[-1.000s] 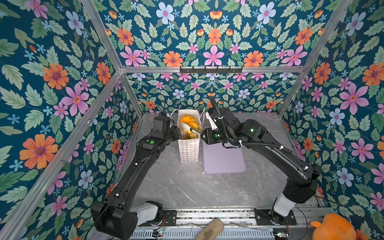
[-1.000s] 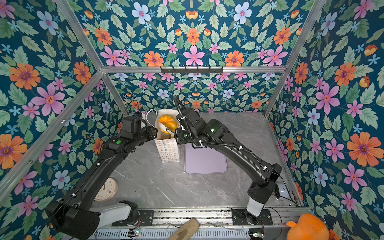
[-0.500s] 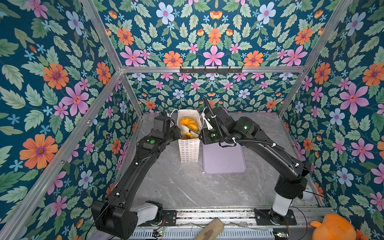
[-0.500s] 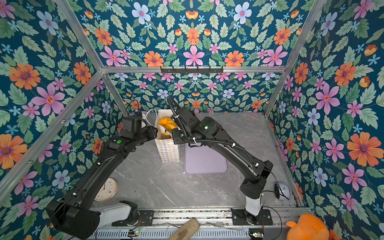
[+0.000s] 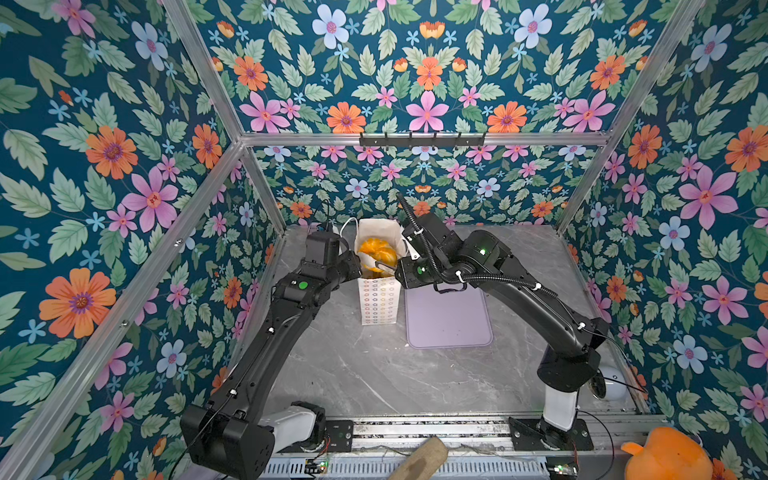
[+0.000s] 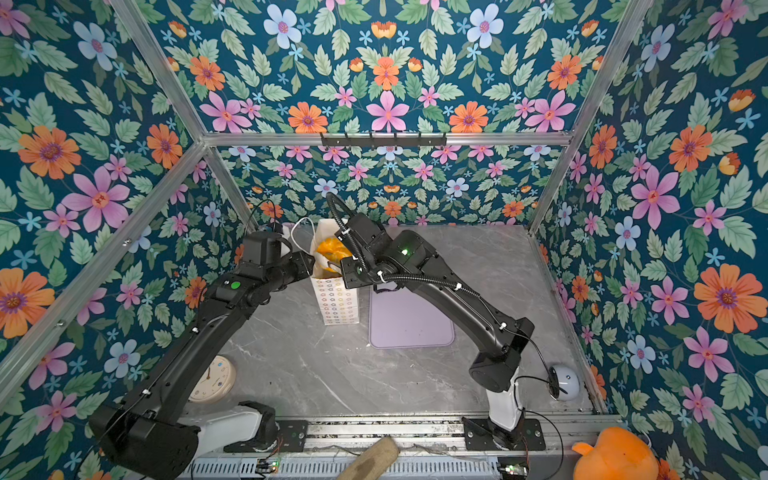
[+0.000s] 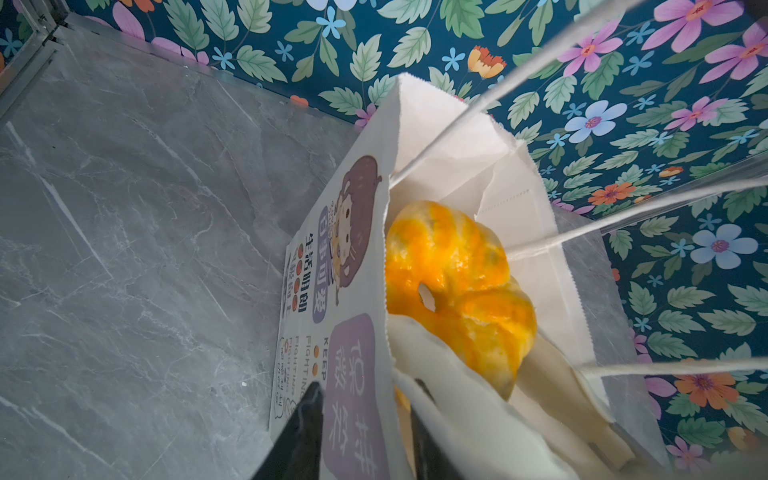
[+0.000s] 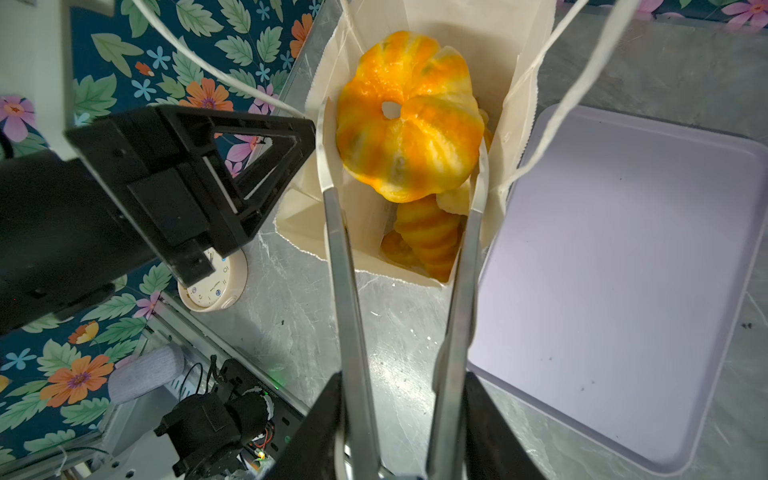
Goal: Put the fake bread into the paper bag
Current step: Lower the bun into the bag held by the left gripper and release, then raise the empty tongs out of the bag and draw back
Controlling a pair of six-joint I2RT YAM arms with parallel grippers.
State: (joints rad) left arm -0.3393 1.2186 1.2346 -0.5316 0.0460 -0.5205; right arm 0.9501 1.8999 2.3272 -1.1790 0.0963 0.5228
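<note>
bag (image 5: 376, 301) (image 6: 337, 300) (image 7: 449, 137) (image 8: 500, 45) stands upright left of the counter's (image 5: 353, 374) middle, mouth open; white, rows of little pastel rings on the outside; glossy orange ring bun (image 5: 376, 253) (image 6: 330, 249) (image 7: 449, 266) (image 8: 405, 124) sits on top inside, near the rim; ridged croissant (image 8: 430, 237) wedged below it

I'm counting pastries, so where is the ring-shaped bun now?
The ring-shaped bun lies in the paper bag's open mouth, atop other pastries, left of the lilac tray in both top views.

L arm (image 5: 266, 332) & R arm (image 5: 536, 299) slant up, fwd & inward, wrists nearly meeting. Left gripper (image 7: 365, 432) jaws astride the paper bag (image 7: 357, 257) wall, pinching it; right gripper (image 8: 401, 415) jaws clamp tongs (image 8: 345, 270), aimed down.
</note>
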